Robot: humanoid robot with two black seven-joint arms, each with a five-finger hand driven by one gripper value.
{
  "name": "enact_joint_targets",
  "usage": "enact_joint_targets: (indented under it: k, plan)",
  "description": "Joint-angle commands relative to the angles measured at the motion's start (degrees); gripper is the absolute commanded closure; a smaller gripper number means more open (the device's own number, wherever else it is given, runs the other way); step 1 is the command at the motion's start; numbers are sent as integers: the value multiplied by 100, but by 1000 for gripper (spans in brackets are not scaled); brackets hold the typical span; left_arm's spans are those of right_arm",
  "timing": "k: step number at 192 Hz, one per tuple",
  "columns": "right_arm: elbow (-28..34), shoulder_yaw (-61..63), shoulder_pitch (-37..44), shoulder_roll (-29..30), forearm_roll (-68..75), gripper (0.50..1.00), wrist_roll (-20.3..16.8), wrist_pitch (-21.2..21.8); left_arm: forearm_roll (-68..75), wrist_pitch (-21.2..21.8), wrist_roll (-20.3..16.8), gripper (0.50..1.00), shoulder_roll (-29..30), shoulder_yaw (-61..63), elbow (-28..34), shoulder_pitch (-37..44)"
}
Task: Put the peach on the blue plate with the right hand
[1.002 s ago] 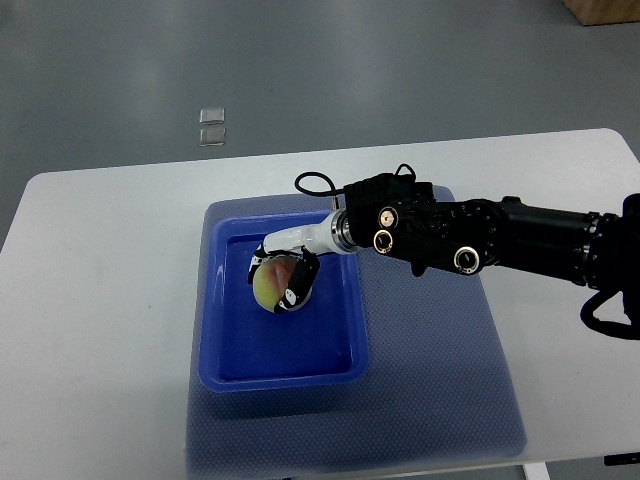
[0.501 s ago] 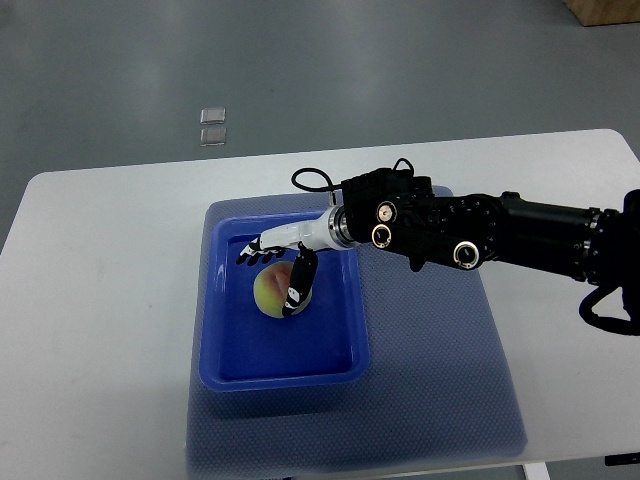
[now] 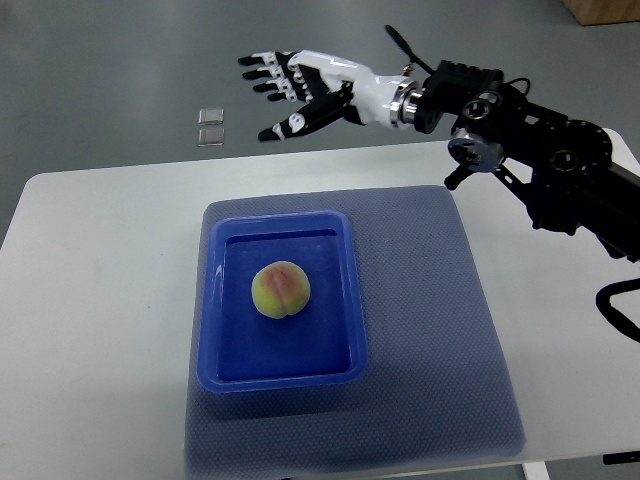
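Observation:
A yellow-pink peach (image 3: 281, 290) lies in the middle of the blue plate (image 3: 225, 330), a shallow rectangular tray on a blue mat. My right hand (image 3: 290, 85) is raised high, well above and behind the plate's far edge, with its white fingers (image 3: 262, 72) spread open and holding nothing. Its black arm (image 3: 540, 150) comes in from the right. The left arm is out of view.
The blue mat (image 3: 430, 330) covers the middle of the white table (image 3: 100, 300). Two small clear squares (image 3: 211, 126) lie on the grey floor beyond the table. A brown box corner (image 3: 600, 10) shows at the top right.
The right hand let go of the peach, opened its fingers, and lifted up and away from the plate. The peach stays in the plate.

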Motion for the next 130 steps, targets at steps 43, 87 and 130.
enact_joint_targets:
  k: [43, 87, 130]
  plan:
    - [-717, 2218, -1696, 299, 2243, 570, 631, -117, 22, -4, 8, 500, 0, -1, -14, 0]
    - [-1824, 2280, -1749, 466, 3306, 568, 1220, -100, 31, -4, 8, 500, 0, -1, -110, 0]
    - [-1886, 2227, -1749, 668, 3315, 568, 1220, -117, 31, -4, 8, 500, 0, 8, -119, 0]
